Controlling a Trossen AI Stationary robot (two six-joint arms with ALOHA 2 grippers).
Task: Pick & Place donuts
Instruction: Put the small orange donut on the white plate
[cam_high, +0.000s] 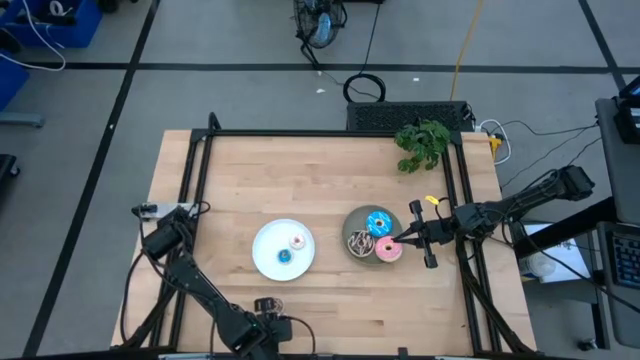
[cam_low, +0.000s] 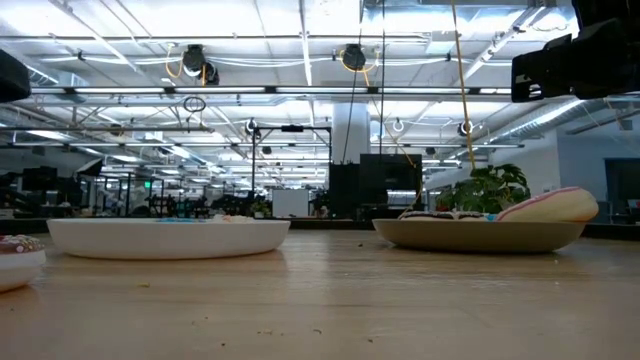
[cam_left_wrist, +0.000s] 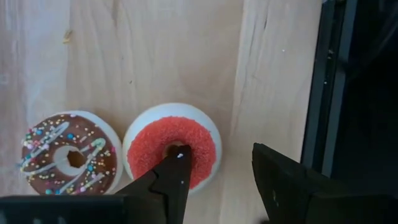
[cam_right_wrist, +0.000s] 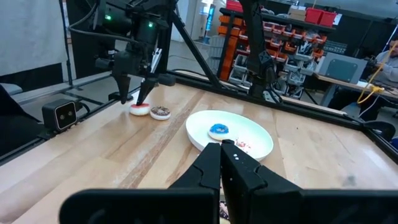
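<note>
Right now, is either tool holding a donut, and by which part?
Nothing is held yet. The left tool stands open astride the red donut's rim; the right tool is shut, empty.

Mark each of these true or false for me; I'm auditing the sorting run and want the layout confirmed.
1. The left gripper has its fingers open around the red donut. True.
2. The right gripper is open. False: it is shut.
3. The pink donut lies on the white plate. False: it is on the grey-green plate.
4. A blue donut sits on the white plate. True.
5. The small brown donut lies on bare table beside the red one. True.
</note>
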